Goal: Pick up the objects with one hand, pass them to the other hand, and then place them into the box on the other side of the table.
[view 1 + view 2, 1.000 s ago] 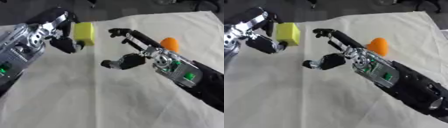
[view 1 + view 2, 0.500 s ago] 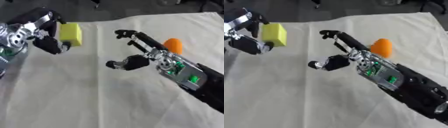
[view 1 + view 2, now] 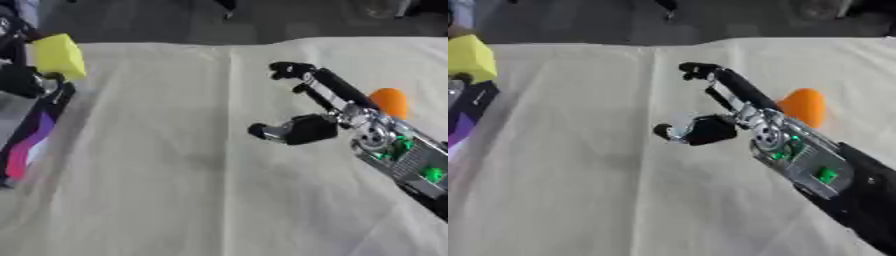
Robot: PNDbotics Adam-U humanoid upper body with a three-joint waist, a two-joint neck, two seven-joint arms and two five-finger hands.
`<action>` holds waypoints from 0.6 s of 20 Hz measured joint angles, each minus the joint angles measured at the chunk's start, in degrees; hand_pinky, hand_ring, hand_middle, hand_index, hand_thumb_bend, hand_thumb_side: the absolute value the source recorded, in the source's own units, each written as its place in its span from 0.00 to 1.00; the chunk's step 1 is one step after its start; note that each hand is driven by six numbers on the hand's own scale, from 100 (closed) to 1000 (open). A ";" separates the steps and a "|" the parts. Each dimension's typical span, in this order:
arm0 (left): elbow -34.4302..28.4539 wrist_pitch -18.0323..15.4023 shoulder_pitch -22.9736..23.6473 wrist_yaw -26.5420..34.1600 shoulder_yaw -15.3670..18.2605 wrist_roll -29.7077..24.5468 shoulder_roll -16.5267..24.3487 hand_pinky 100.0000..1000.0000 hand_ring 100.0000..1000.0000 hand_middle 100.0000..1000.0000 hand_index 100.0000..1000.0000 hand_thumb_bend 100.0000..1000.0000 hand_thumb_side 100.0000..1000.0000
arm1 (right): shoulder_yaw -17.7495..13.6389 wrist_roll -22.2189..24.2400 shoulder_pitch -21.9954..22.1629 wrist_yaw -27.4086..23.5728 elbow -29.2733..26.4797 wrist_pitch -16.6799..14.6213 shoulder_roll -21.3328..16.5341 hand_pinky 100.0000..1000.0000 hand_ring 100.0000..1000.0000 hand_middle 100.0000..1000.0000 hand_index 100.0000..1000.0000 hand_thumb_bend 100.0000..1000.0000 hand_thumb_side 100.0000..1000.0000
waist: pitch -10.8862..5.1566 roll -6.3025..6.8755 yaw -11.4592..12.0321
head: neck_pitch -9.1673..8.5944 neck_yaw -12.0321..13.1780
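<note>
A yellow block (image 3: pixel 59 55) hangs at the far left, held in my left hand (image 3: pixel 19 80), whose dark fingers are curled round it. Most of that hand is cut off by the view's edge. Just below the block lies the box (image 3: pixel 31 137), showing a black rim and a purple and pink side. My right hand (image 3: pixel 306 130) hovers over the middle right of the table, open, fingers stretched out and thumb spread, holding nothing. An orange object (image 3: pixel 802 106) sits on the cloth just behind the right hand's wrist.
A cream cloth (image 3: pixel 192 190) covers the table, with a crease running down its middle. The table's far edge (image 3: pixel 175 44) meets a dark floor. My right forearm (image 3: pixel 833 180) crosses the lower right corner.
My left hand has carried the yellow block leftward, away from the right hand, to above the box at the table's left edge. The right hand stays open, and the view has shifted.
</note>
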 measured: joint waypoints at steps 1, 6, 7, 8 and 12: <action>0.54 0.12 0.88 0.18 0.91 0.69 0.79 0.71 0.46 0.23 0.34 0.21 0.00 | -0.13 -0.17 0.21 0.13 0.00 -0.17 -0.15 0.79 0.92 0.80 0.93 0.57 0.32 | 0.00 -0.01 -0.06 | -0.05 0.71; 4.42 0.12 3.31 0.53 4.58 3.49 2.71 0.71 0.47 0.24 0.35 0.23 0.00 | -0.92 -1.28 1.13 0.22 -0.04 -1.31 -0.55 0.79 0.92 0.81 0.93 0.58 0.31 | 0.02 -0.21 -0.51 | -0.53 3.58; 5.63 -0.17 3.59 0.48 5.07 3.81 2.71 0.72 0.47 0.24 0.35 0.24 0.00 | -1.11 -1.54 1.33 0.25 -0.07 -1.67 -0.71 0.80 0.92 0.81 0.93 0.58 0.31 | 0.03 -0.36 -0.77 | -0.55 4.11; 7.09 -0.46 3.79 0.28 5.45 4.10 2.69 0.72 0.47 0.25 0.35 0.24 0.00 | -1.31 -1.81 1.66 0.34 -0.12 -2.05 -1.01 0.80 0.92 0.81 0.93 0.59 0.31 | 0.04 -0.46 -1.07 | -0.56 4.65; 13.27 -1.69 3.88 -1.13 7.06 5.21 2.19 0.72 0.47 0.25 0.36 0.23 0.00 | -2.34 -3.09 3.09 0.44 -0.15 -3.25 -1.74 0.79 0.92 0.80 0.93 0.59 0.30 | 0.04 -0.72 -1.75 | -0.98 6.30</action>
